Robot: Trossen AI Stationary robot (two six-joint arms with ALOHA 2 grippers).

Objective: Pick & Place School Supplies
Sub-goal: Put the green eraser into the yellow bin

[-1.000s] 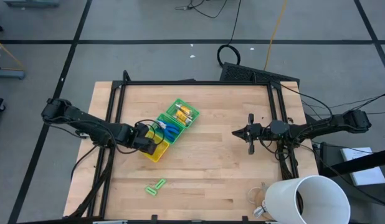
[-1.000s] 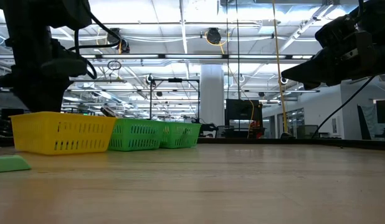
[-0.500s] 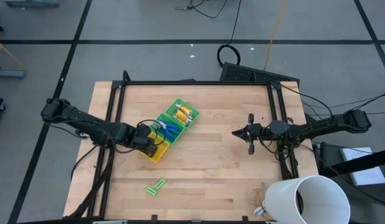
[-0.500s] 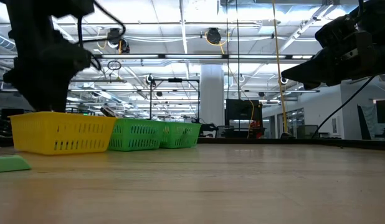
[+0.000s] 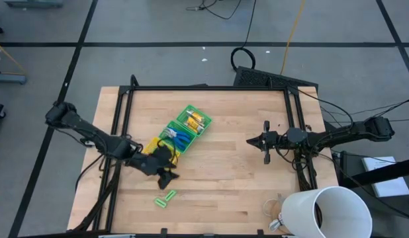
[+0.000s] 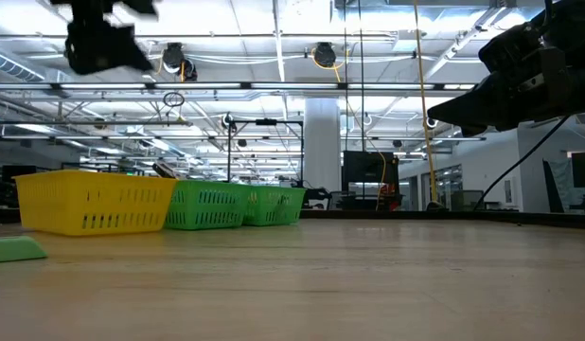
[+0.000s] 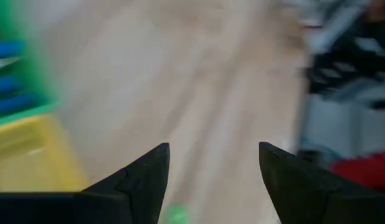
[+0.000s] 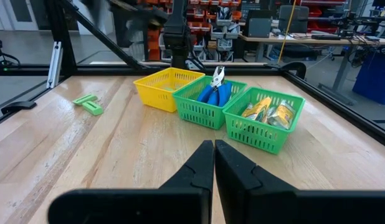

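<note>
Overhead, the left pincer (image 5: pixel 166 177) hangs just off the 6 o'clock corner of the yellow basket (image 5: pixel 159 157), fingers parted and carrying nothing; its wrist camera shows both fingers (image 7: pixel 139 180) spread over bare table (image 5: pixel 224 172), picture blurred. Two green sticks (image 5: pixel 165 198) lie loose on the wood just beyond the pincer toward 6 o'clock, touching each other, apart from the pincer.

Three baskets sit in a joined diagonal row left of table centre: yellow basket at the 7 o'clock end, middle green basket (image 8: pixel 208 103) next, far green basket (image 5: pixel 193 119) at the 1 o'clock end. Blue-handled tools (image 8: pixel 215 91) stand in the middle basket, handles down, metal tips up. Yellow-orange pieces (image 8: pixel 269 109) lie in the far green basket. Contents of the yellow basket: none seen.

Right pincer (image 5: pixel 267 142) waits at 3 o'clock of table centre, well apart from the baskets, clenched on nothing; its wrist view shows the two fingers (image 8: pixel 202 163) pressed together, pointing at the basket row.

White cup (image 5: pixel 325 213) at the 5 o'clock corner of the table
</note>
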